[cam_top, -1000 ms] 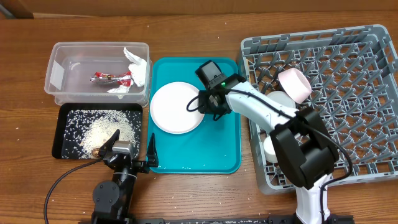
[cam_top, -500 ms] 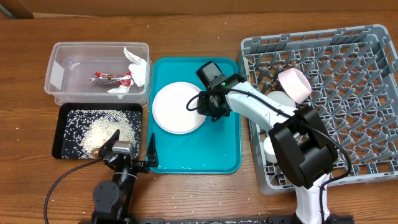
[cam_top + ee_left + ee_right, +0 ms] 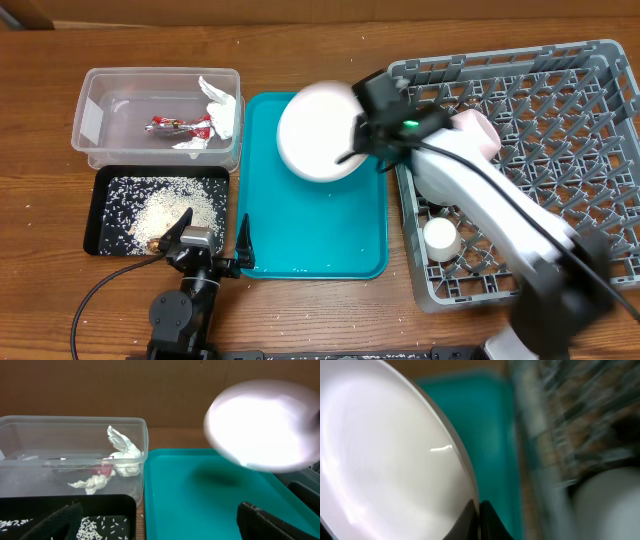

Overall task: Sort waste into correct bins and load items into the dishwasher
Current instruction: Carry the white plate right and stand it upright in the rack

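1. The right gripper (image 3: 354, 140) is pinching the right rim of the large plate (image 3: 318, 132); in the right wrist view its dark fingertips (image 3: 470, 510) are pressed together on the plate's edge.
2. The plate sits at upper centre of the overhead frame, over the top right part of the teal tray (image 3: 320, 235) and just left of the dish rack (image 3: 600, 150). In the left wrist view it is a blurred pale oval at upper right, clear of the tray, with a shadow on the teal floor beneath it.
3. In the rack, a pink dish (image 3: 480, 135) lies near the upper left corner and a white cup (image 3: 441, 235) stands lower down by the left wall.
4. The left gripper (image 3: 213, 228) rests at lower left with its fingers spread wide and holding nothing.
5. The clear tub (image 3: 90, 120) at upper left holds the white napkin (image 3: 220, 105) and the red wrapper (image 3: 180, 127).
6. Below it, the black tray (image 3: 100, 240) holds the rice scraps (image 3: 165, 205).
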`<state>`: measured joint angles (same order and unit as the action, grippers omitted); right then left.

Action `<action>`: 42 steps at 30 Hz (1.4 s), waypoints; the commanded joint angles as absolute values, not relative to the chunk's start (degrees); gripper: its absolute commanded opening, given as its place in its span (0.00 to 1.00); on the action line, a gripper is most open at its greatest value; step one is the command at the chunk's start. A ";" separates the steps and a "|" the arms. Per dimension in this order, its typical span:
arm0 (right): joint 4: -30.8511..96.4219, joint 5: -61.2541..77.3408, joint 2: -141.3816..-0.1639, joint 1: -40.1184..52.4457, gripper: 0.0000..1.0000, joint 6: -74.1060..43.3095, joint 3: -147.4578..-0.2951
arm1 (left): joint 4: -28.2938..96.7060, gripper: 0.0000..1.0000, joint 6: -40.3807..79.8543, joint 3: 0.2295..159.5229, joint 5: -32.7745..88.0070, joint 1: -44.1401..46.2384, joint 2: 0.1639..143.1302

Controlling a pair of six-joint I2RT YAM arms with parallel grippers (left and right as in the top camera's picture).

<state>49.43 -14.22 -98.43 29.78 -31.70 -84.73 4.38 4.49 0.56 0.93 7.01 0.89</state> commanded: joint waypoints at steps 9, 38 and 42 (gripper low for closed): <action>62.06 -76.53 -87.22 20.21 0.04 -29.34 -85.49 | 4.27 1.00 5.32 0.27 1.52 6.76 0.25; 69.87 -75.61 -101.82 15.55 0.04 -29.08 -85.43 | 4.27 1.00 5.32 0.27 1.52 6.76 0.25; 70.87 -78.26 -101.82 18.72 0.07 -29.10 -85.43 | 4.27 1.00 5.32 0.27 1.52 6.76 0.25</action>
